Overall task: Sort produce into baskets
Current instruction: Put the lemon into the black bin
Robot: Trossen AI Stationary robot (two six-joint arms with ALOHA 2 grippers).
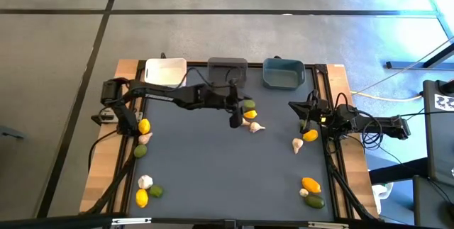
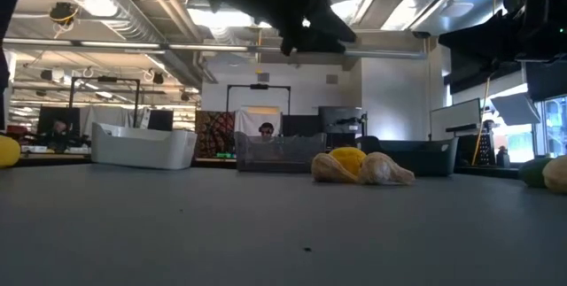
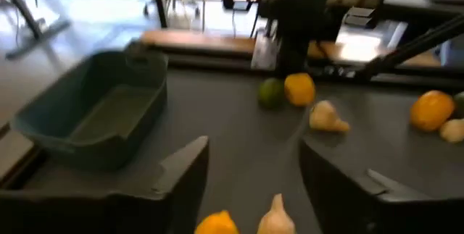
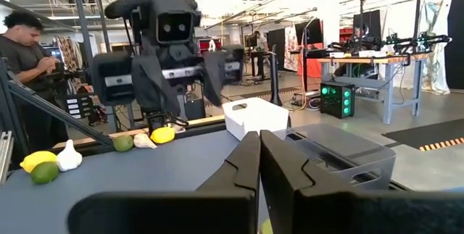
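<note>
dark table top (image 1: 213, 172), person (image 4: 25, 60), workbench (image 4: 362, 64)

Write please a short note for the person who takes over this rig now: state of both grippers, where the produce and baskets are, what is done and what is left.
Left gripper: open, empty, hanging above the middle cluster: a lime, a lemon and two garlic bulbs.
Right gripper: shut, holds nothing, waiting at the table's right edge.
Baskets: white, dark grey and teal in a row at the far edge. No produce is visible in any of them.
Done: nothing visibly sorted.
Left: all produce is on the table, in the middle cluster and in groups at the left side, near-left corner, right side and near-right corner.
</note>
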